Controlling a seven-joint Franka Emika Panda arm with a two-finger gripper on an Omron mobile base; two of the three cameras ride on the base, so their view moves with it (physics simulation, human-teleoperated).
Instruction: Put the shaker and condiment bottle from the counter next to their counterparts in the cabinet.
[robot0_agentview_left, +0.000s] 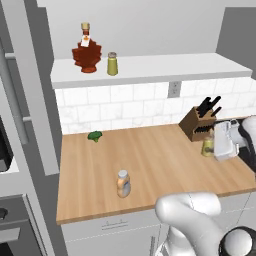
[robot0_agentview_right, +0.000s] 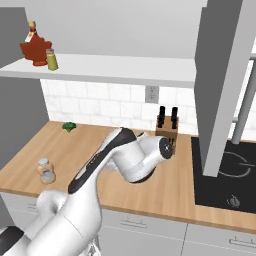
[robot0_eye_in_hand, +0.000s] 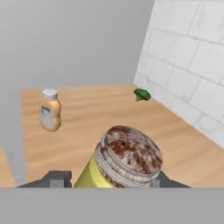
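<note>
On the cabinet (robot0_agentview_left: 150, 70) shelf, far left, stand the counterparts: the red maple-leaf bottle (robot0_agentview_left: 86, 51) and, just beside it to the right, an olive-yellow shaker with a grey cap (robot0_agentview_left: 112, 64). Below on the desk (robot0_agentview_left: 150, 155), a piece of broccoli (robot0_agentview_left: 94, 135) lies near the tiled wall, and the condiment bottle (robot0_agentview_left: 123, 183) stands upright towards the front edge, well apart from the arm. Further right, beside the knife block (robot0_agentview_left: 199, 123), the shaker (robot0_agentview_left: 208, 146) stands upright on the desk with the gripper (robot0_agentview_left: 224, 141) against its side. In the hand view the shaker (robot0_eye_in_hand: 122, 162) sits between the two finger tips, cap towards the camera, its long axis slanting to the upper right. The jaws look partly closed around it; whether they actually grip it I cannot tell. The shelf spot lies up and far left.
</note>
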